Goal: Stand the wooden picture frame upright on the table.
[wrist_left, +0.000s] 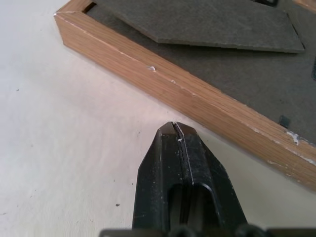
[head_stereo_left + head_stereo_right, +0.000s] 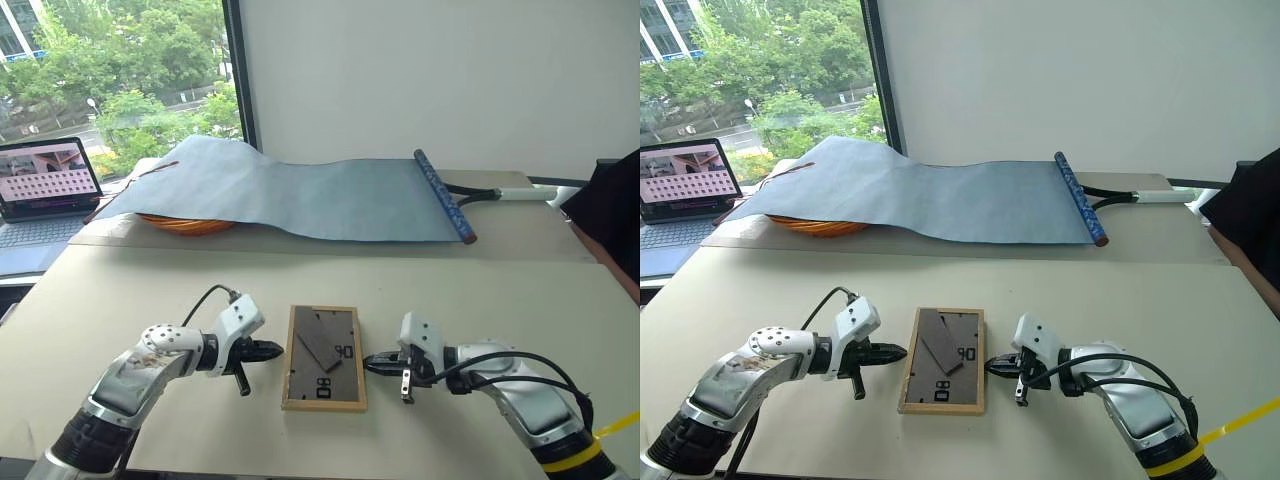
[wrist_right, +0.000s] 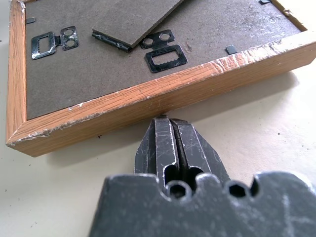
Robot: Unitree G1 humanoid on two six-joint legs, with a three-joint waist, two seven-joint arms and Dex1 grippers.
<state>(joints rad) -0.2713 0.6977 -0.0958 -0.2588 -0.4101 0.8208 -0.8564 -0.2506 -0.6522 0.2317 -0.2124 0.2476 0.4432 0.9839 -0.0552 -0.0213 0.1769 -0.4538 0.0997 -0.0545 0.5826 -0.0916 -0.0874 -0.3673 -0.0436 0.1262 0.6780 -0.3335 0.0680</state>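
The wooden picture frame (image 2: pixel 324 358) lies flat on the table (image 2: pixel 470 300), face down, its dark grey back and its fold-out stand (image 2: pixel 320 342) upward. My left gripper (image 2: pixel 277 351) is shut, its tip a short way off the frame's left edge (image 1: pixel 187 94), not touching. My right gripper (image 2: pixel 370 364) is shut too, its tip right at the frame's right edge (image 3: pixel 163 94), by the table surface. Two metal hangers (image 3: pixel 159 57) show on the back.
A blue-grey cloth sheet (image 2: pixel 300 190) on a roller (image 2: pixel 444 195) lies across the far side, over an orange basket (image 2: pixel 185 224). A laptop (image 2: pixel 45 185) stands at the far left. A racket handle (image 2: pixel 500 194) sits at the far right, beside a person's dark sleeve (image 2: pixel 610 215).
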